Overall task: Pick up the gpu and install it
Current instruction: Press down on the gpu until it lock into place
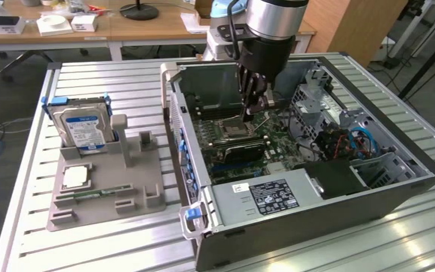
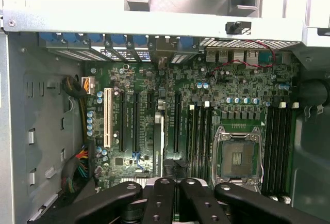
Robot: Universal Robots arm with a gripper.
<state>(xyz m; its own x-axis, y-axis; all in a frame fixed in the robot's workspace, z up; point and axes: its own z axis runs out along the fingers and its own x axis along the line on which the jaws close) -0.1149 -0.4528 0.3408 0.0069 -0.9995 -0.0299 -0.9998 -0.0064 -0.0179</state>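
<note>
Black jointed claw (image 2: 172, 182) (matte) above thin flat gpu (image 2: 158, 144)

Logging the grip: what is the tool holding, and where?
Nothing. The tool hangs near the gpu, the card standing edge-on on the motherboard.

We see the gripper (image 1: 252, 107) down inside the open case (image 1: 399, 195). Room is tight: drive cage (image 1: 323, 93) and cables (image 1: 350, 141) crowd the exterior view's right, case wall (image 1: 174, 122) its left. Above the motherboard (image 2: 170, 105), slots and the empty CPU socket (image 2: 238, 154) stay low.
</note>
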